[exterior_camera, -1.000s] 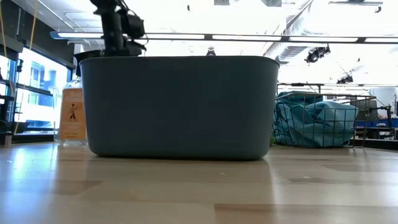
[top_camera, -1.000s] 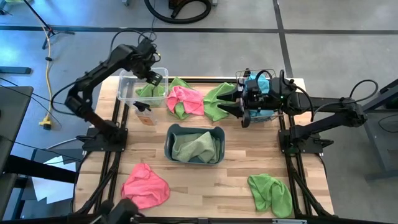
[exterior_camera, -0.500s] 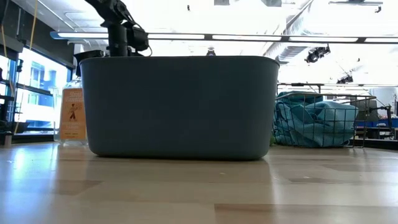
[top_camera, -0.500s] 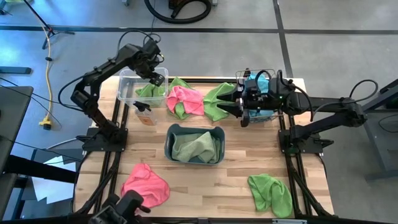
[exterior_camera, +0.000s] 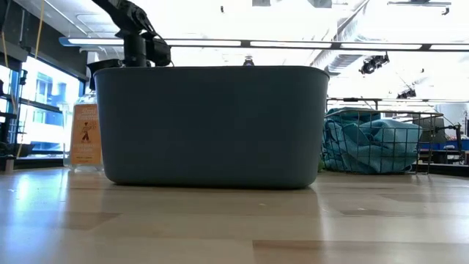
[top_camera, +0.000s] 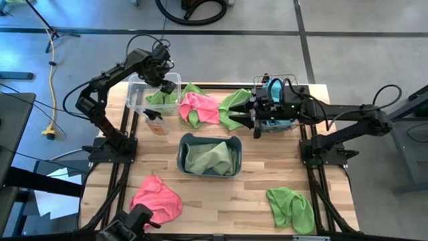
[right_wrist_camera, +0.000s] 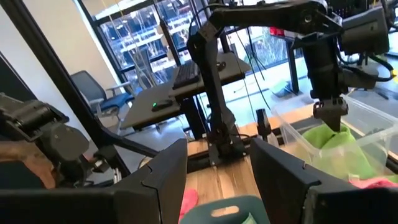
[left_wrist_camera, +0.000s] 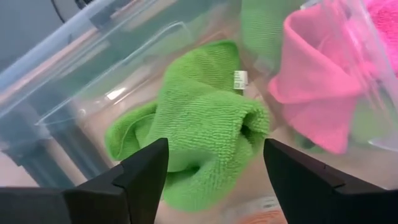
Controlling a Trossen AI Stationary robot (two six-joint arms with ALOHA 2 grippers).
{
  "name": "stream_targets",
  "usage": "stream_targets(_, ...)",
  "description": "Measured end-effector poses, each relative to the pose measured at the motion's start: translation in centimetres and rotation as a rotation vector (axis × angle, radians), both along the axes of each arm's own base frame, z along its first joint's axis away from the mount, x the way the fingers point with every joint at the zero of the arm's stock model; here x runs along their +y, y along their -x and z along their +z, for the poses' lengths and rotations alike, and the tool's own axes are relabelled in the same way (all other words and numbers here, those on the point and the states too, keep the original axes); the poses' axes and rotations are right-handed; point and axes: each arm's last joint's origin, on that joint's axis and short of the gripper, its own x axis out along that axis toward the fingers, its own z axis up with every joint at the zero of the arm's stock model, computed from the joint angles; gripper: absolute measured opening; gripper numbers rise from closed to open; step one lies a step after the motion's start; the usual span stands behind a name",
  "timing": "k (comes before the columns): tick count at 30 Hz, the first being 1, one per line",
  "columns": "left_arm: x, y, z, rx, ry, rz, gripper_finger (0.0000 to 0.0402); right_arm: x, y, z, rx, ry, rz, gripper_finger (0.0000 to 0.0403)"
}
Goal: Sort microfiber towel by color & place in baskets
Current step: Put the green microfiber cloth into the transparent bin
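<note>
My left gripper hangs open above the clear plastic bin at the far left. A green towel lies crumpled on the bin's floor, below the open fingers. My right gripper is open and level, pointing toward the table's left. It stands over the right edge of a green towel that lies on the table beside a pink towel. The dark wire-mesh basket behind it holds a teal towel. The grey-blue tub holds a pale green towel.
A spray bottle lies next to the clear bin. A pink towel lies at the near left and a green towel at the near right. Another green towel pokes out behind the far pink one.
My right gripper has sunk slightly, still in front of the wire basket and over the green towel's edge. My left gripper has stayed above the clear bin with only small shifts.
</note>
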Motion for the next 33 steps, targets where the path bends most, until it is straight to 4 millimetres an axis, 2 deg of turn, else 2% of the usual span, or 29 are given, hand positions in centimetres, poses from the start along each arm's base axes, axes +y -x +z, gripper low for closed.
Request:
stream_targets(5, 0.1, -0.1, -0.3, 0.001, 0.011, 0.011, 0.0253, 0.0, 0.0, 0.0, 0.002, 0.000, 0.000, 0.0174)
stream_targets(15, 0.8, -1.1, -2.3, 0.032, 0.071, 0.029, 0.0253, 0.0, 0.0, -0.1, 0.013, -0.005, 0.016, 0.0174)
stream_targets(26, 0.5, -0.8, -4.0, 0.070, 0.092, 0.018, 0.0250, 0.0, 0.0, -0.2, 0.020, -0.003, 0.016, 0.0174)
stream_targets(28, 0.6, -0.8, -3.9, 0.088, 0.070, 0.021, 0.0237, 0.0, 0.0, -0.2, 0.020, -0.003, 0.016, 0.0174)
stream_targets(30, 0.7, -0.8, -3.9, 0.090, 0.060, 0.021, 0.0207, 0.0, 0.0, -0.2, 0.020, -0.003, 0.016, 0.0174)
stream_targets(33, 0.7, -0.8, -3.9, 0.091, 0.053, 0.003, 0.0125, 0.0, 0.0, -0.2, 0.020, -0.003, 0.016, 0.0174)
